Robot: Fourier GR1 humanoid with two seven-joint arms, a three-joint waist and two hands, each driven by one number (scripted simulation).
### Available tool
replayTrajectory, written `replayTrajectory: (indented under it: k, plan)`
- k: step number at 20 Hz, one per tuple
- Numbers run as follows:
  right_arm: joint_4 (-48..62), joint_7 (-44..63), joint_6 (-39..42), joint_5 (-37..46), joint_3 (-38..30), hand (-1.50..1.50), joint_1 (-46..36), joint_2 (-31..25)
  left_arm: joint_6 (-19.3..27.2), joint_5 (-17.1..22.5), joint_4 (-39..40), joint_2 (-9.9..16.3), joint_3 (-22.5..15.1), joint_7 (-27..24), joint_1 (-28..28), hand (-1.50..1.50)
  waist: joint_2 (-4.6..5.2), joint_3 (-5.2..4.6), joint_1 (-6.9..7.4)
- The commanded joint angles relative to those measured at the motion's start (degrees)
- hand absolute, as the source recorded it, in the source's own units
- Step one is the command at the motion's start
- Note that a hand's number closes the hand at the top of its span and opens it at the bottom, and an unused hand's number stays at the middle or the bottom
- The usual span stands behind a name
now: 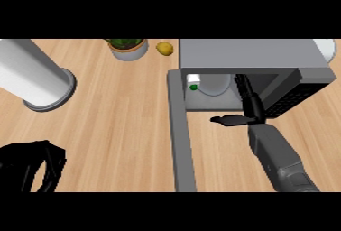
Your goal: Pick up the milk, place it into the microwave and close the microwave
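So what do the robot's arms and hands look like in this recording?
The right forearm is a smooth grey casing, boxy and faceted, darker toward the lower edge. It ends in a glossy black right hand with long slim fingers and a separate thumb. The left hand is also glossy black; its forearm is not visible. No cables, markings or sleeves show.
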Motion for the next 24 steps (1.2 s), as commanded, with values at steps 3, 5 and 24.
replayTrajectory:
  k: [3, 5, 24]
  plan:
    - [-9.87, 0.60, 1.77, 0.51, 3.93, -1.50, 10.42, 2.24, 0.48, -1.70, -0.77, -0.45, -5.34, 2.07, 0.25, 1.50, -0.45, -0.10, -1.02]
    - [-12.40, -0.22, 2.07, -0.06, 4.20, -1.50, 14.72, 3.00, -3.88, -6.79, 1.06, -1.05, -5.97, -3.62, 1.72, 1.50, -0.52, -0.14, -1.29]
    - [-57.65, 9.16, 12.37, -5.35, 8.64, -1.50, 49.46, -4.39, 18.57, -35.95, 31.66, -1.72, -38.57, -22.24, -14.65, 1.50, -0.01, -0.15, -1.81]
